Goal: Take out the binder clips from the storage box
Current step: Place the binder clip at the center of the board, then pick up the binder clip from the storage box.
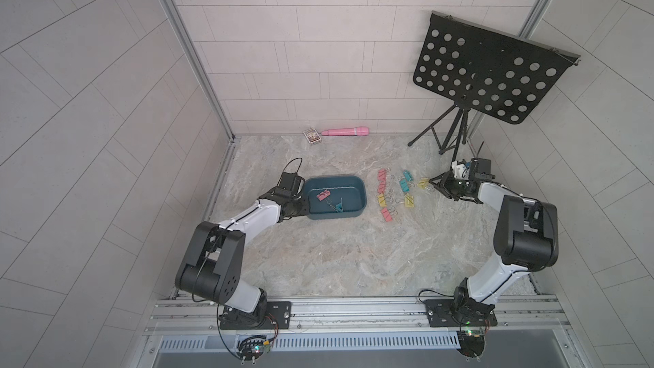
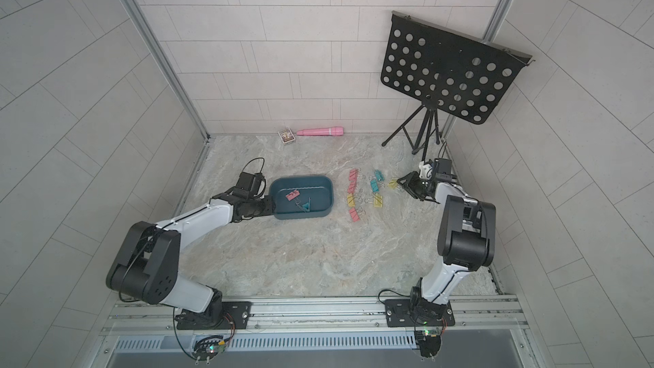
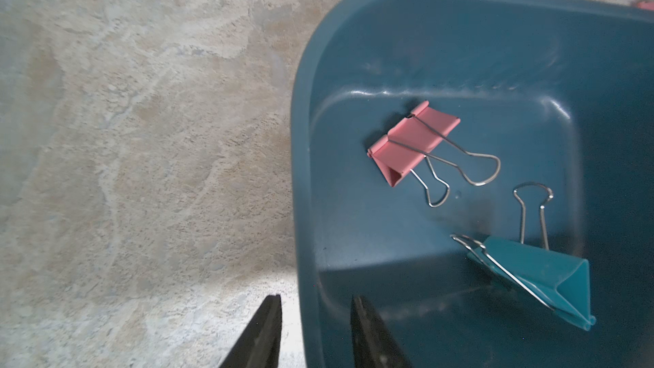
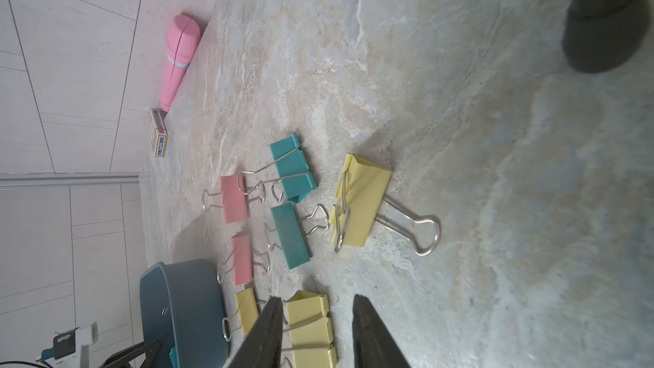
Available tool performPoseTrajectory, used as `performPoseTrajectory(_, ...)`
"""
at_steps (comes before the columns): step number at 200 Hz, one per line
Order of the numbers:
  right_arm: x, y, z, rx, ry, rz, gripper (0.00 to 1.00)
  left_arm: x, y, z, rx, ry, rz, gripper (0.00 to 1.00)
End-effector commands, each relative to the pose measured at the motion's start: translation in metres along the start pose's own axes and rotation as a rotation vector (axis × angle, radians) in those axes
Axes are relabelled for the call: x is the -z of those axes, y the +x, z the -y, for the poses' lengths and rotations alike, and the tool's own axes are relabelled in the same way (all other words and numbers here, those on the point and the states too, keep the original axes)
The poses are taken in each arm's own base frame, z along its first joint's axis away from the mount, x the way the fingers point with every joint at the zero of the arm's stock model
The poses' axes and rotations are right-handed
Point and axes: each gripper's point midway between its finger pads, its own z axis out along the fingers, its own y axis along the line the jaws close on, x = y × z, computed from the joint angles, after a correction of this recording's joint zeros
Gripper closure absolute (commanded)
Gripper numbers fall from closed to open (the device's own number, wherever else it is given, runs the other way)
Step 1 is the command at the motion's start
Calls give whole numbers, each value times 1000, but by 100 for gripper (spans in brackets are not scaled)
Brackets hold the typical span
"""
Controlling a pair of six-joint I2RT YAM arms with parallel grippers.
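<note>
Currently | storage box [image 1: 348, 189] holds pink clip [image 3: 412, 139], teal clip [image 3: 541, 270]; left jaws open astride its wall | right jaws spread

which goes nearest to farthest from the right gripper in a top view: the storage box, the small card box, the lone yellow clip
1. lone yellow clip, just off the tips of the right gripper.
2. storage box, mid table, towards the other arm's side.
3. small card box, at the far back.
</note>
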Motion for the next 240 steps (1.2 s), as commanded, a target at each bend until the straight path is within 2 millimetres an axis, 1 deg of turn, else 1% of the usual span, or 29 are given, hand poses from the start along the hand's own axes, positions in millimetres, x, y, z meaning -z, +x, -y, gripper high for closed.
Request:
performPoseTrajectory(1,25,0,-8,63,49,36,63,1,0,-6,-2,-22,-2,59)
performPoseTrajectory(19,43,0,-15,107,83,61,62,1,0,-6,-1,-23,-2,59)
performPoseTrajectory(36,55,2,-32,161,84,85,62,0,0,-5,1,-20,-2,59)
performPoseTrajectory(48,58,8,-47,217,81,84,61,0,-1,-4,4,-17,-1,59)
performPoseTrajectory(60,57,16,-63,287,83,68,60,0,0,-4,3,-15,-3,59)
performPoseTrajectory(79,45,37,-91,429,70,8,59,0,1,-4,5,-15,-4,59)
performPoseTrajectory(91,34,50,-103,507,73,-35,58,0,1,-4,6,-13,-3,59)
performPoseTrajectory(112,16,72,-125,585,40,-115,59,1,2,-5,6,-16,-3,59)
performPoseTrajectory(153,-12,108,-169,748,-13,-197,59,1,1,-4,8,-12,-1,59)
performPoseTrajectory(174,-27,126,-188,822,-39,-236,59,1,1,-3,7,-11,-3,59)
performPoseTrajectory(212,-61,159,-221,955,-96,-297,59,1,1,-3,6,-7,-3,59)
performPoseTrajectory(240,-89,182,-237,1044,-110,-336,60,1,2,-3,6,-8,-6,59)
